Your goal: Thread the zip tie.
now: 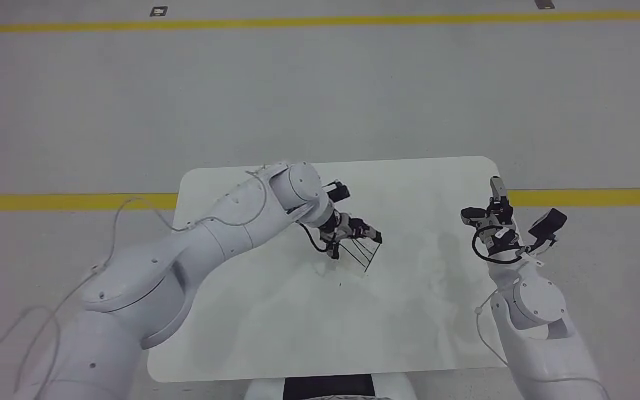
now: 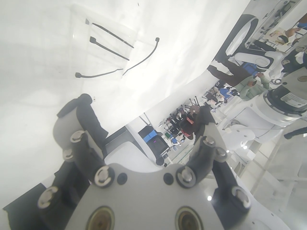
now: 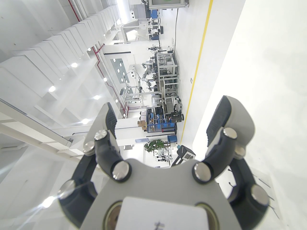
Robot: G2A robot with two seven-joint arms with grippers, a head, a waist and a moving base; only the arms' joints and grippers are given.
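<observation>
Several black zip ties (image 2: 109, 48) lie loose on the white table (image 1: 420, 330), two straight and two curved (image 2: 141, 58); from above they show as thin dark lines (image 1: 363, 256) near the table's middle. My left gripper (image 2: 144, 113) hovers beside them, open, with nothing between its fingers (image 2: 81, 111); in the top view it (image 1: 368, 236) sits just behind the ties. My right gripper (image 3: 165, 118) is open and holds nothing, raised at the table's right edge (image 1: 485, 200) and pointing away from the ties.
A faint clear sheet (image 2: 79, 25) lies under some of the ties. Bare white tabletop spreads in front of the ties and to the right, between the two arms. Yellow floor lines (image 1: 320, 22) run behind the table.
</observation>
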